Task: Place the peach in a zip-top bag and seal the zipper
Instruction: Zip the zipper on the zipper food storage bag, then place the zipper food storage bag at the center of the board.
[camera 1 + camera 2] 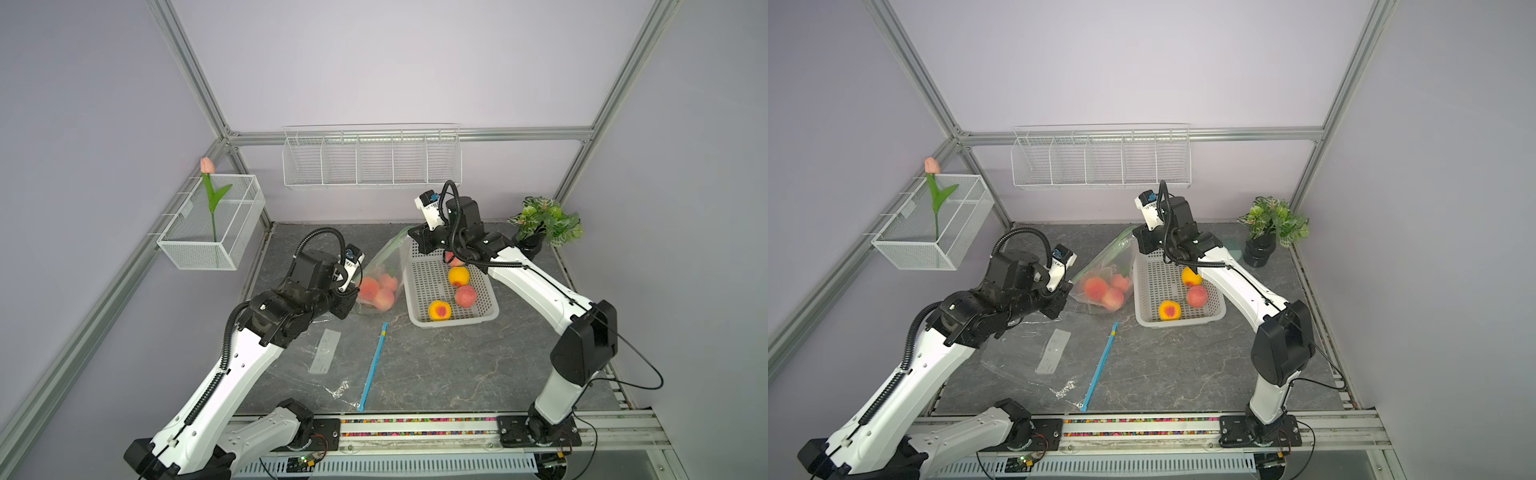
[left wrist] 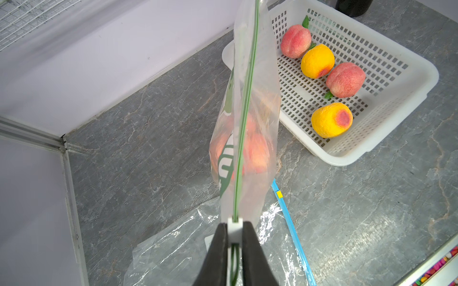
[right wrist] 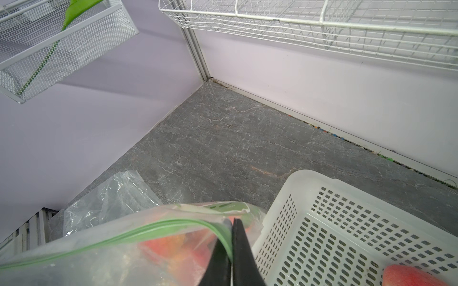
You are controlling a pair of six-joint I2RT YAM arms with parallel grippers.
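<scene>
Peaches (image 1: 369,286) are sitting inside the bag (image 1: 388,253). The left gripper (image 2: 234,224) is pinching the white slider (image 2: 234,231), the right gripper (image 3: 232,222) is pinching the other end, and the green zipper (image 2: 247,99) is running straight between them.

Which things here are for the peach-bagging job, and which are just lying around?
For the job: bag, bagged peaches, basket peaches, basket, left tool, right tool.
Lying about: spare bag, plant, tulip, wire rack, mesh bin.
</scene>
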